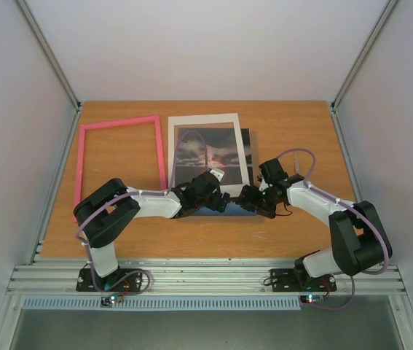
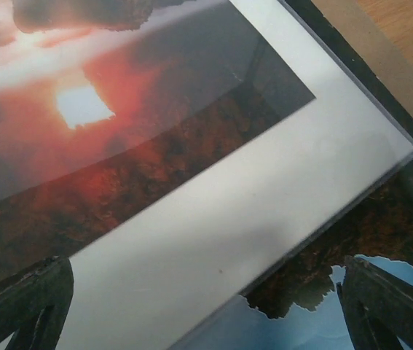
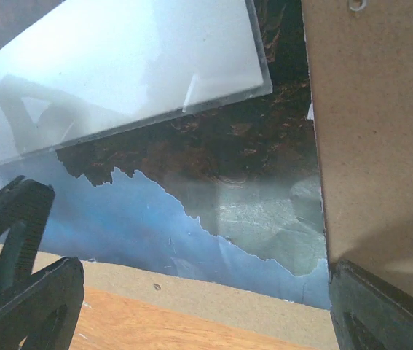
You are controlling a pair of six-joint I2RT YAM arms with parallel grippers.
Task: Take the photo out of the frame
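L gripper [image 2: 206, 310] wide open, empty, over photo [image 3: 213, 211] near edge | R gripper [image 3: 202, 302] same; print pokes from under white mat [image 1: 205, 121] there, prob. grabbable | frame [image 1: 119, 122] empty, left of photo

The brown wooden desk [image 1: 293, 138] held a pink frame [image 1: 119, 122], lying flat a little way to the left of the left pincer [image 2: 206, 310]. A brown board [image 3: 366, 131] lay flat on the desk just under the right pincer [image 3: 191, 306].

white walls [image 1: 191, 44], wooden table [image 1: 293, 138], metal rails [image 1: 191, 281]
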